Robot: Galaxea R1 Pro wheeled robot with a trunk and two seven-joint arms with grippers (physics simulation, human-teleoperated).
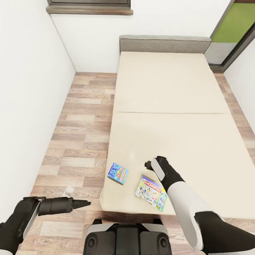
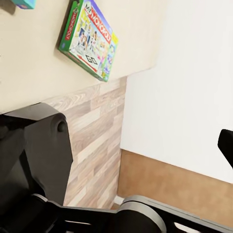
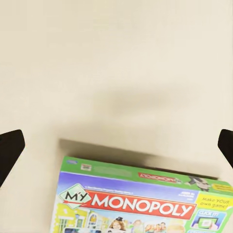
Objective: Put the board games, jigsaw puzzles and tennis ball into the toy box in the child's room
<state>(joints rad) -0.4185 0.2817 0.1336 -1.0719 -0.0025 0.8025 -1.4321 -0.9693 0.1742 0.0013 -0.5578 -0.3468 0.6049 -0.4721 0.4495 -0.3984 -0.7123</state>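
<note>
Two board games, one blue (image 1: 118, 173) and one green-edged (image 1: 151, 192), on one bed (image 1: 170, 106)

Right arm: extended forward from the shoulder, white forearm and black wrist reaching over the near end of the bed (image 1: 170, 106). Right gripper (image 1: 151, 165): hangs above the mattress; in the right wrist view its two fingertips (image 3: 10, 145) sit far apart, jaws wide and empty. Left arm: held low, beside the bed's near corner, forearm roughly level. Left gripper (image 1: 83, 203): points toward the bed; jaw state not discernible.
</note>
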